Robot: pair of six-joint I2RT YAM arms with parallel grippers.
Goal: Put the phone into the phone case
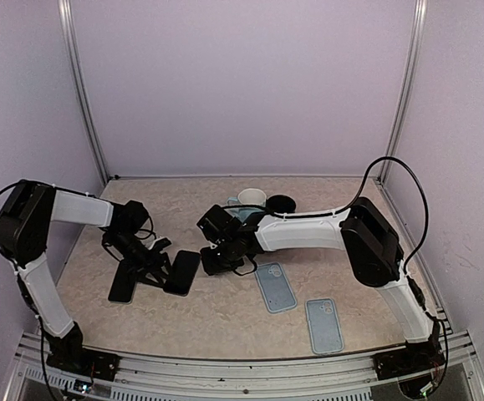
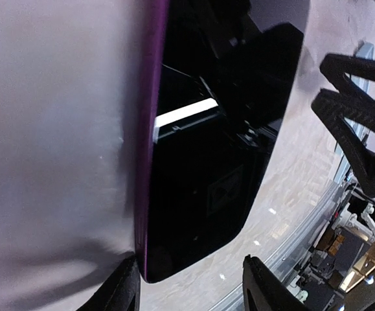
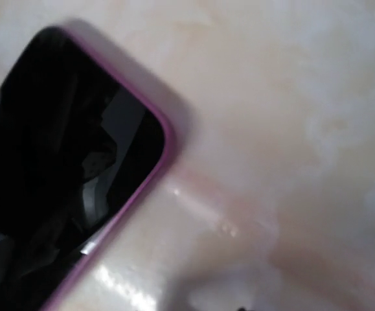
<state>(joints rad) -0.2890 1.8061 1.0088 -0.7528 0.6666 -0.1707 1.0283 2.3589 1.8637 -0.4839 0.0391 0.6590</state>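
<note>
The phone (image 1: 183, 272) is dark with a purple rim and lies left of the table's middle. My left gripper (image 1: 160, 269) is at its left side. In the left wrist view the phone (image 2: 219, 162) has its black screen facing me and one corner sits between my open left gripper (image 2: 190, 272). One finger (image 2: 119, 288) is against the purple edge and the other stands apart. My right gripper (image 1: 216, 261) hovers by the phone's far right corner. Its fingers are out of the right wrist view, which shows only the phone (image 3: 57, 162). Two blue phone cases (image 1: 275, 286) (image 1: 323, 326) lie to the right.
A flat black item (image 1: 123, 286) lies just left of my left gripper. A white cup (image 1: 252, 198) and a black cup (image 1: 281, 203) stand at the back centre. The metal rail (image 1: 242, 368) runs along the near edge.
</note>
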